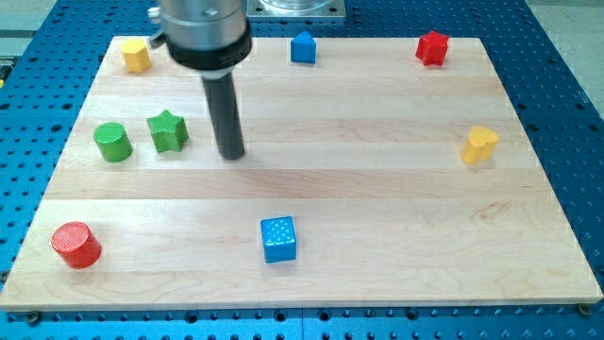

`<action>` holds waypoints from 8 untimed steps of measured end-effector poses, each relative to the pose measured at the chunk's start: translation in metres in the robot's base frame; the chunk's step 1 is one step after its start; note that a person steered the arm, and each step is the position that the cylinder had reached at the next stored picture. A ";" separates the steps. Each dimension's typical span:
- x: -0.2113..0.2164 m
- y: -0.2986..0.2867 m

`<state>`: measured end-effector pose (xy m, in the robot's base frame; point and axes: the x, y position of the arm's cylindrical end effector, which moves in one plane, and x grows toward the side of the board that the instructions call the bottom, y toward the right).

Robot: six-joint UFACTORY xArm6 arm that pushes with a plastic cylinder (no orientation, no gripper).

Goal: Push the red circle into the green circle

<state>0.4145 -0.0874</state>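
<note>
Your small red circular block point(75, 245), probably light, rigid and free-sliding, sits near the wooden board's point(377, 189) bottom-left corner, so meet its lower face squarely toward the green circular block point(112, 142); my tip point(230, 154), a clawless rod, grips nothing.

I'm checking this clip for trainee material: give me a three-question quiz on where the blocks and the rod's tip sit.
1. True or false: my tip touches the red circle block.
2. Which block lies nearest my tip? A) green star block B) blue cube C) yellow block at the view's right
3. Fill in: the green circle block sits toward the view's ____ from the red circle block.

Key: 1 false, they are well apart; 2 A; 3 top.
</note>
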 end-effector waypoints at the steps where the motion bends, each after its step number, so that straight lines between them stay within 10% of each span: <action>1: -0.014 -0.055; 3: 0.038 -0.083; 5: 0.204 -0.055; 8: 0.139 -0.130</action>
<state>0.5536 -0.2178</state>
